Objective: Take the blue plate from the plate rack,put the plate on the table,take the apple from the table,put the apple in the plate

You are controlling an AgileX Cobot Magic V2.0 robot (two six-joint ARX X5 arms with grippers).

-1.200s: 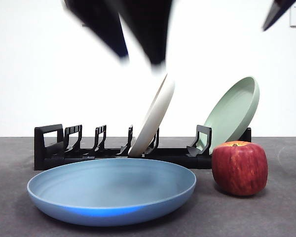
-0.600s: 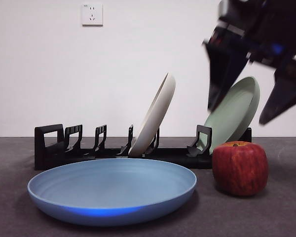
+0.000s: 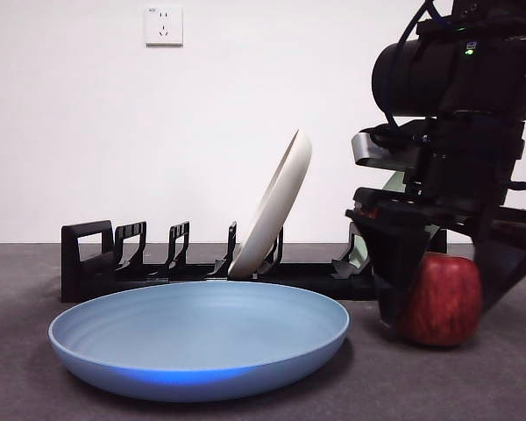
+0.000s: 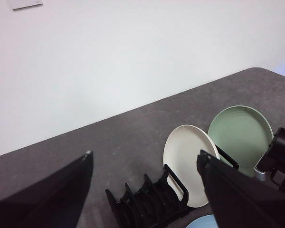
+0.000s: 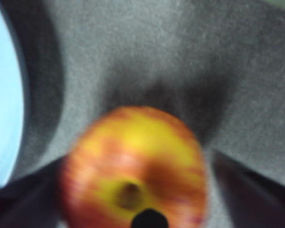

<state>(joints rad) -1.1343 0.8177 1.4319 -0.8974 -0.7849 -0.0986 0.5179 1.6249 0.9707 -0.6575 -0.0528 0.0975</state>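
**Right gripper straddling the apple, blue plate flat on the table**

So the apple (image 3: 440,300) sits on the table (image 3: 17,368), just beside the right-hand rim of the blue plate (image 3: 198,338) but not touching it as far as I can see. The right gripper (image 3: 438,289) is down over it, jaws spread wide with one on each side of the fruit. The right wrist view is blurry, but there's a gap between apple (image 5: 133,175) and each jaw, so nothing's gripped.

The blue plate lies flat on the dark grey table, in front of the plate rack (image 3: 96,263). A cream-white plate (image 3: 276,203) leans in one of the rack's slots. The sage-green plate (image 4: 240,135) sits at the rack's far end, mostly hidden behind the arm in the front view.

The left gripper (image 4: 145,164) hangs high above the rack, jaws wide apart, holding nothing.
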